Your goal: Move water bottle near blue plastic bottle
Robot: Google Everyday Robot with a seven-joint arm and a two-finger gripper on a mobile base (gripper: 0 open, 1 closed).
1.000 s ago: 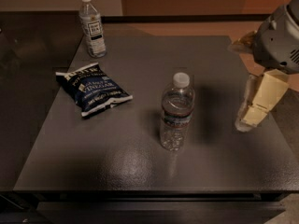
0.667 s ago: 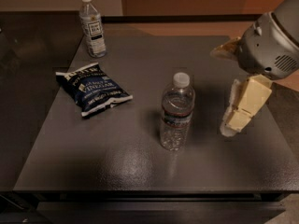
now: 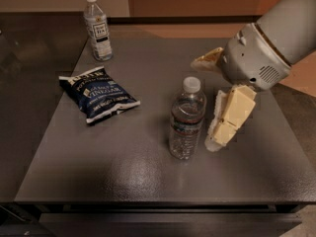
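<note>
The water bottle [image 3: 186, 118] stands upright near the middle of the dark table [image 3: 148, 177]; it is clear and ribbed, with a white cap and a narrow dark band. The blue plastic bottle [image 3: 98, 27] stands upright at the far left corner, slim, with a tall white-and-dark label. My gripper [image 3: 203, 104] is just right of the water bottle, open. One cream finger [image 3: 228, 117] hangs down beside the bottle's right side. The other finger [image 3: 207, 60] points left above and behind the cap. The bottle is not held.
A dark blue chip bag [image 3: 98, 93] lies flat on the left part of the table, between the two bottles. The arm's grey wrist housing [image 3: 256, 58] reaches in from the upper right. The table's front edge runs along the bottom.
My gripper has moved left from the table's right side to right beside the water bottle. The bottles and the bag have not moved.
</note>
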